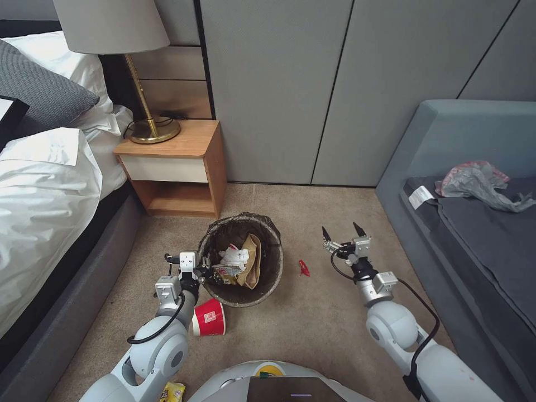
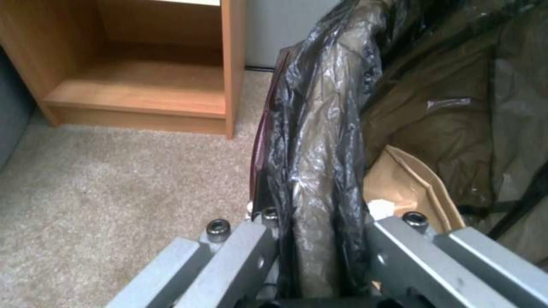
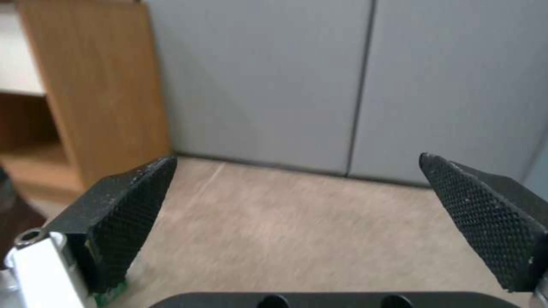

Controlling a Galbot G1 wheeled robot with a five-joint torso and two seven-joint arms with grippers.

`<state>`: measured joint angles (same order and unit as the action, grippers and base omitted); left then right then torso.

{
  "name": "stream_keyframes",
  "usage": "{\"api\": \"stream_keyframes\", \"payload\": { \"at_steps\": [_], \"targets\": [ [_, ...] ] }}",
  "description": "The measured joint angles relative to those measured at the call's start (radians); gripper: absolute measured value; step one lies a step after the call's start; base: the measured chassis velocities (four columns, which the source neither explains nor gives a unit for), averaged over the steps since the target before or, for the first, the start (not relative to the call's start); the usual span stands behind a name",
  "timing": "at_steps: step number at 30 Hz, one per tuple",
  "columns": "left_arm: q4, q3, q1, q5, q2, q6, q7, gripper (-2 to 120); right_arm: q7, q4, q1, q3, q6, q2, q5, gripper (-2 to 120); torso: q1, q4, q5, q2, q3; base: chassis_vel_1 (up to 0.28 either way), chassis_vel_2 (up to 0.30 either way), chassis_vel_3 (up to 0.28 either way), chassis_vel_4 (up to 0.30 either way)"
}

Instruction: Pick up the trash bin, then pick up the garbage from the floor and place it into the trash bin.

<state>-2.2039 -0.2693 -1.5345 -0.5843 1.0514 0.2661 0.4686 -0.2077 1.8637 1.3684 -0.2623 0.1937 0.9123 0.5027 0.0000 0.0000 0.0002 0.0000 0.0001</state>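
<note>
The rim of the trash bin (image 1: 241, 262) is being clamped by the left tool (image 1: 205, 269) on the side nearest the robot's left; in the left wrist view the bag liner (image 2: 320, 141) folded over that rim is being pinched between the two grey fingers (image 2: 239, 252), with the liner's crinkled plastic running straight up between them. The bin is being held tilted, its mouth turned toward the robot, so that a crumpled brown paper bag (image 1: 252, 261), a white tissue wad (image 1: 234, 255) and a snack wrapper (image 1: 225, 273) are being shown inside it. The same brown paper bag (image 2: 408, 188) is being seen just inside the liner from the left wrist. The right tool (image 1: 343, 233) is being held above the carpet (image 1: 312, 318) to the right of the bin and apart from it, its two black textured fingers (image 3: 126, 214) spread wide with nothing between them. A tiny red scrap (image 1: 304, 268) is lying on the carpet between the bin and the right tool, touched by neither. A red-and-white paper cup (image 1: 209, 317) is lying on its side on the carpet just beside the left arm, near the bin's lower edge. A yellow wrapper (image 1: 173, 391) is lying on the floor close to the robot's base. Behind the bin a wooden nightstand (image 1: 178, 167) is standing against the wall, with a brass lamp (image 1: 146, 117) on top, a bed (image 1: 50, 195) to its left and a grey couch (image 1: 474, 234) at the right.
</note>
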Motion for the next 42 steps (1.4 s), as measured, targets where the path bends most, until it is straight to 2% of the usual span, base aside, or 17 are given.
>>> {"api": "stream_keyframes", "payload": {
  "at_steps": [7, 17, 21, 31, 42],
  "targets": [
    [-0.001, -0.001, -0.006, 0.0, 0.001, 0.0, 0.001, 0, 0.145, -0.13, -0.117, 0.061, -0.038, -0.056, 0.15, 100, 0.0, 0.0001, -0.0001, 0.0, 0.0, 0.0, 0.0, 0.0, 0.0],
    [-0.001, 0.0, -0.008, 0.0, -0.004, 0.0, 0.002, 0, 0.211, -0.215, -0.212, 0.118, -0.075, -0.066, 0.217, 100, 0.0, 0.0, -0.0001, 0.0, 0.0, 0.0, 0.0, 0.0, 0.0],
    [-0.002, 0.0, -0.008, -0.001, -0.006, 0.0, 0.002, 0, 0.217, -0.228, -0.226, 0.129, -0.079, -0.066, 0.219, 100, 0.0, 0.0001, -0.0001, 0.0, 0.0, 0.0, 0.0, 0.0, 0.0],
    [-0.009, -0.001, -0.006, -0.005, -0.01, 0.0, 0.003, 0, 0.267, -0.374, -0.325, 0.252, -0.088, -0.031, 0.183, 100, 0.0, 0.0, -0.0002, 0.0, 0.0, 0.0, 0.0, 0.0, 0.0],
    [-0.011, 0.0, -0.002, -0.005, -0.003, 0.001, 0.003, 0, 0.277, -0.471, -0.36, 0.313, -0.079, 0.006, 0.124, 100, 0.0, 0.0, -0.0003, 0.0, 0.0, 0.0, 0.0, 0.0, 0.0]
  ]
}}
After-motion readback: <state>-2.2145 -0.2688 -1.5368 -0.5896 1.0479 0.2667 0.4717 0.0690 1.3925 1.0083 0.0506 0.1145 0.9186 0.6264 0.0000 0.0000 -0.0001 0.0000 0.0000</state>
